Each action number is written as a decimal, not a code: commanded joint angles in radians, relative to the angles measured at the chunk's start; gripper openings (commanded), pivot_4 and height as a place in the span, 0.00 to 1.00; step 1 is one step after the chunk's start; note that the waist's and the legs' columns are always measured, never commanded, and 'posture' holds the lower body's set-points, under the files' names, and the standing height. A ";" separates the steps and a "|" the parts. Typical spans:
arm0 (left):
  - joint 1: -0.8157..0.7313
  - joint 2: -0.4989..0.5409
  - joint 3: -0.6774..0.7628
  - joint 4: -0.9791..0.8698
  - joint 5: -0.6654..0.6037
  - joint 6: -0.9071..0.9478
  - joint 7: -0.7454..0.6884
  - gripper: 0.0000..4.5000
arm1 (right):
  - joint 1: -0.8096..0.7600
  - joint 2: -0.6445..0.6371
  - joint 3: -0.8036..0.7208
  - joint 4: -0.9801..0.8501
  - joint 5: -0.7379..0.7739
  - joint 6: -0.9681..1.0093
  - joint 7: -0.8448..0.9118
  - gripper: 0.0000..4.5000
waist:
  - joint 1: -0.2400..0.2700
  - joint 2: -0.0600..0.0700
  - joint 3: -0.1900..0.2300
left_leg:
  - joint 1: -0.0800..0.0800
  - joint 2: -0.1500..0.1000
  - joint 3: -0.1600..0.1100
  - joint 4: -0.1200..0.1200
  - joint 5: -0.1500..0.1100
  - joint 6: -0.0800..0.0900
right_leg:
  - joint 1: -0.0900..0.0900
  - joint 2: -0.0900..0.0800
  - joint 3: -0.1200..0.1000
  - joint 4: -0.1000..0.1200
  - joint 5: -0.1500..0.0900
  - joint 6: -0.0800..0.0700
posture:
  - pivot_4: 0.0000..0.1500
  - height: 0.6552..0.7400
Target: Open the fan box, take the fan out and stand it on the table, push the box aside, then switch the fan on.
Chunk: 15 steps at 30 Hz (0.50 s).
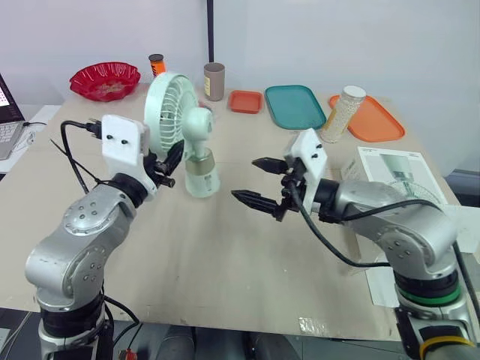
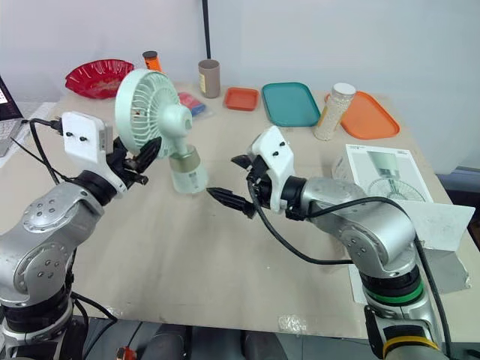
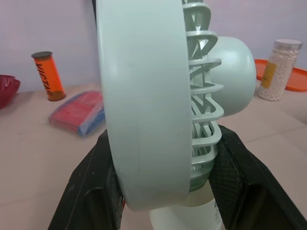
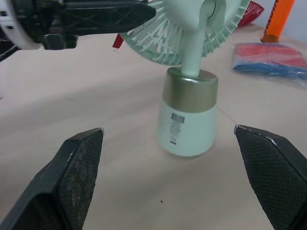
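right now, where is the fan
In the eye views the fan hangs left of centre over the table, its head clamped in the left gripper, the open right gripper to its right.

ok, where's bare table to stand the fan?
Best: the wide bare table in front of the fan, between left tool and right tool. A smaller patch lies between the fan and the teal tray. Crowded: the back edge (red bowl, cup, bottle) and the right side, where the box lies.
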 commanded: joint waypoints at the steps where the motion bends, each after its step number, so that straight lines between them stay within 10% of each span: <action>1: -0.004 0.008 0.021 -0.065 -0.016 -0.009 -0.006 0.42 | -0.049 0.035 0.018 0.023 -0.056 -0.009 -0.035 1.00 | 0.000 0.000 0.000 | 0.000 0.000 0.000 0.000 0.000 0.000 | 0.000 0.000 0.000 0.000 0.000 0.000 | 1.00 1.00; 15: 0.026 0.012 0.014 -0.052 -0.023 -0.038 -0.038 0.42 | -0.141 0.235 0.135 0.214 -0.244 -0.083 -0.053 1.00 | 0.000 0.000 0.000 | -0.002 0.000 -0.001 0.000 0.001 -0.001 | -0.002 0.000 -0.001 0.000 0.000 0.000 | 1.00 1.00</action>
